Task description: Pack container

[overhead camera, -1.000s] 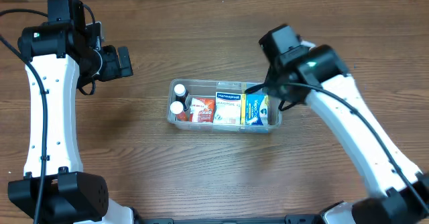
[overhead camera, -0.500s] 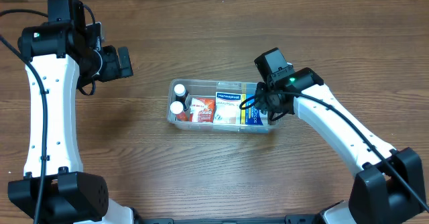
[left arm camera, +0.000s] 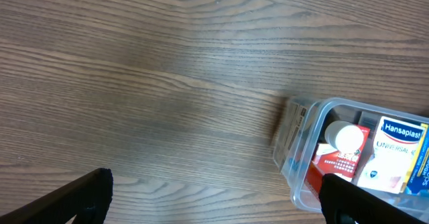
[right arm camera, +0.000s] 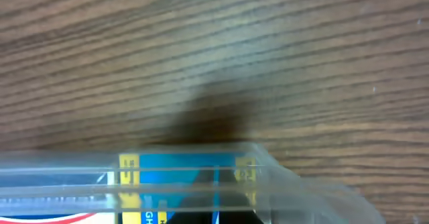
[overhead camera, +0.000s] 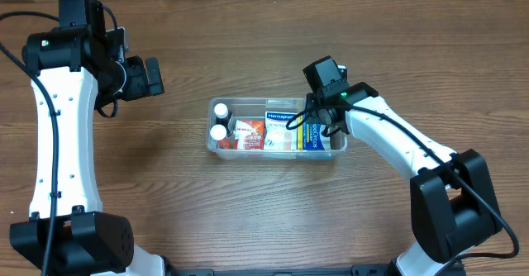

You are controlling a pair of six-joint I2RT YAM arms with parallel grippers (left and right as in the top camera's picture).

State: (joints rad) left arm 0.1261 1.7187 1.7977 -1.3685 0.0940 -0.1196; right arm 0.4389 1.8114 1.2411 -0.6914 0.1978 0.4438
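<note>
Comparing the overhead views across the last second, the right arm has swung its wrist left and inward. The right gripper (overhead camera: 307, 117) now sits low over the right end of the container (overhead camera: 248, 154), at the blue-and-yellow box (overhead camera: 312, 135). That box, tilted a second ago, now lies square beside the Hansaplast box (overhead camera: 281, 127). The container has not shifted — it stands mid-table, between the arms. The right fingers are closed, though the overhead view masks them; the right wrist view shows them, along with the container's corner. The left gripper (overhead camera: 149, 76) hangs released and empty, well to the left, unmoved. Judgement: the box appears seated — packing looks nearly complete, with the white-capped bottles (overhead camera: 221, 109) and the red-and-white box (overhead camera: 246, 134) already inside.
</note>
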